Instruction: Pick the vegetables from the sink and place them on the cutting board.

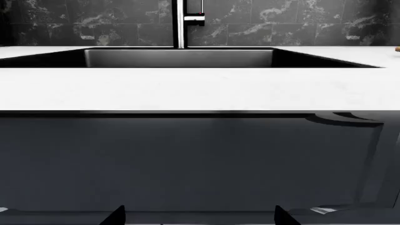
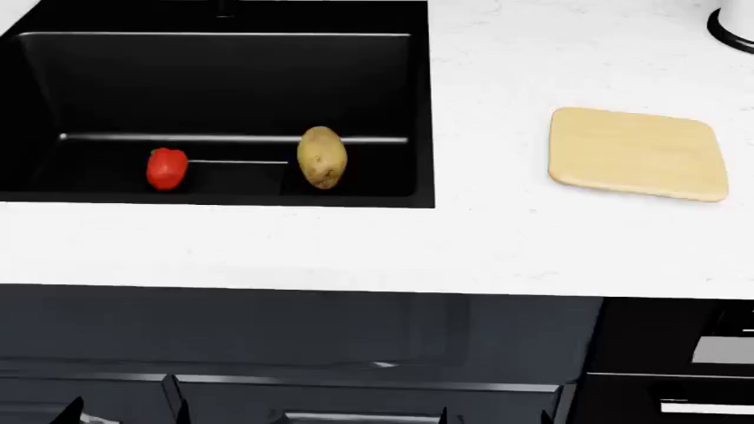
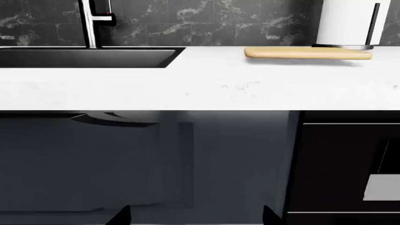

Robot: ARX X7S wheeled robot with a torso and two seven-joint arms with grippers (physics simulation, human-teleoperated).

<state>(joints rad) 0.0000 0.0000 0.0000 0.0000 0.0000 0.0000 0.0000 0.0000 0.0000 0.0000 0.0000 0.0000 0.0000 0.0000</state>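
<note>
**Both vegetables wait in the sink, arms low at the cabinet front**

White stone countertop [image 2: 353, 247] runs the width of the room, backed by dark marbled tile, with black cabinet fronts below. Set into it on the left is the sink [image 2: 236, 79], a deep matte-black basin with its faucet [image 1: 181, 23] rising at the back edge. Well to the right on the counter lies the cutting board [image 2: 637, 155], bare of anything, with a white cylindrical object [image 3: 350, 21] standing just behind it.

Down on the sink floor, near the front wall, sits the potato [image 2: 321, 157], its long axis running roughly front to back from where I stand. Apart from it, further left, is the red bell pepper [image 2: 166, 168].

Both arms hang low, below counter height, their wrist cameras looking across the countertop edge. Only dark fingertip stubs of the left gripper [image 1: 196, 218] and the right gripper [image 3: 194, 215] show at the frame edges; each pair stands spread apart with nothing between them.

The vegetables lie up, forward and over the rim from both grippers. By my reckoning the left arm faces the sink squarely and is nearer both vegetables, while the right arm sits between sink and board. Either one must rise above the counter before reaching down into the basin.
</note>
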